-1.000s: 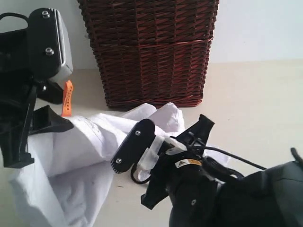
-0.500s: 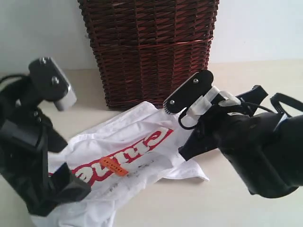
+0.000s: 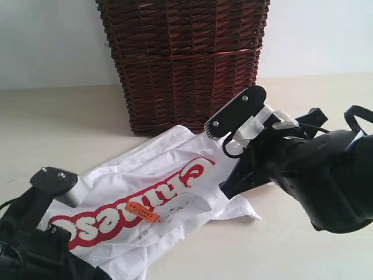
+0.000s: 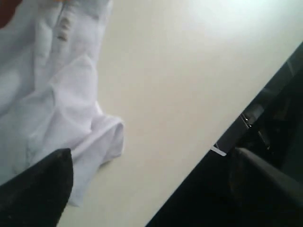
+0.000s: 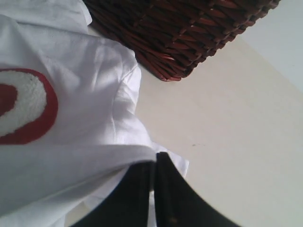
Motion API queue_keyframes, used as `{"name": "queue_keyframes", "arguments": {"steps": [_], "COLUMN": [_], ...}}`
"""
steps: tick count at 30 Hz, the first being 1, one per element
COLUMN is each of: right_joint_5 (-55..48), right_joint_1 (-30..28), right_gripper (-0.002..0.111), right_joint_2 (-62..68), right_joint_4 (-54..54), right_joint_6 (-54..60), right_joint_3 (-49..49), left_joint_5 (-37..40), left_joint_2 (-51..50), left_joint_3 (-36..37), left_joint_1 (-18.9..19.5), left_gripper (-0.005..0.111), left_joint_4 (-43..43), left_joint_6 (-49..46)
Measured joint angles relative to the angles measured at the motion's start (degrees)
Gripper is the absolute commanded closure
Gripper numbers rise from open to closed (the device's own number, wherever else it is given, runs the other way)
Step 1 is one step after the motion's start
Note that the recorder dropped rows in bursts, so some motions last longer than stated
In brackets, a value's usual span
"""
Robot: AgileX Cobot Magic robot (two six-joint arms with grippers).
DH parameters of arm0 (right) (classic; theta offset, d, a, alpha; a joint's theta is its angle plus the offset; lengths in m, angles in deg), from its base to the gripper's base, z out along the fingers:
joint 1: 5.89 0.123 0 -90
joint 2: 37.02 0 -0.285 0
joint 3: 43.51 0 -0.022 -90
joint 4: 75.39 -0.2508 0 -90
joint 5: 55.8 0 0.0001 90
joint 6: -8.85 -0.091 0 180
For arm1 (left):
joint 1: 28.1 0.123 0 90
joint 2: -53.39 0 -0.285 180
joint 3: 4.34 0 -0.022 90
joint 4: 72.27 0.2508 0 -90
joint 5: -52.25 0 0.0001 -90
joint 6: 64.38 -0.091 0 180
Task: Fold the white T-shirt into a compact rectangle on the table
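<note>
The white T-shirt (image 3: 157,186) lies spread and rumpled on the table (image 3: 315,251) in front of the basket, its red-outlined lettering (image 3: 128,207) facing up and the orange tag (image 3: 141,213) on top. My right gripper (image 3: 229,189) is at the shirt's right edge. In the right wrist view its fingers (image 5: 142,189) are pressed together on a fold of the T-shirt (image 5: 80,118). My left gripper (image 4: 149,158) is open over bare table (image 4: 180,85), with one finger next to a loose corner of the T-shirt (image 4: 57,109). The left arm (image 3: 35,245) sits low at the front left.
A dark brown wicker basket (image 3: 186,64) stands just behind the shirt, close to the right gripper, and also shows as the basket (image 5: 180,33) in the right wrist view. In the left wrist view the table's edge (image 4: 222,142) runs diagonally, with dark space beyond it.
The shirt was held up by the left gripper and now lies on the table, lettering up. The left arm has dropped to the front left and let go. The right gripper moved up and right.
</note>
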Motion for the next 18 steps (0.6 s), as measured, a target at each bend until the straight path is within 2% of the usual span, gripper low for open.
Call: {"name": "queue_keyframes", "arguments": {"steps": [4, 9, 13, 16, 18], "right_joint_5": [0.0, 1.1, 1.2, 1.4, 1.4], "right_joint_1": [0.0, 0.0, 0.0, 0.0, 0.0], "right_gripper": [0.108, 0.108, 0.108, 0.108, 0.108], "right_joint_2": [0.0, 0.0, 0.0, -0.1, -0.4], "right_joint_4": [0.0, 0.1, 0.4, 0.4, 0.4], "right_joint_6": [0.6, 0.8, 0.8, 0.8, 0.8], "right_joint_3": [0.0, 0.0, 0.0, 0.0, 0.0], "left_joint_5": [-3.7, -12.5, -15.5, -18.2, -19.4], "left_joint_2": [0.0, 0.0, 0.0, -0.7, -2.0], "left_joint_3": [3.4, 8.7, 8.9, 8.6, 8.5], "left_joint_1": [-0.3, -0.3, -0.3, -0.3, -0.3], "left_gripper": [0.021, 0.021, 0.021, 0.027, 0.036], "left_joint_4": [-0.9, -2.2, -6.4, -7.2, -7.5], "left_joint_6": [-0.5, 1.7, 1.5, 1.0, 0.9]}}
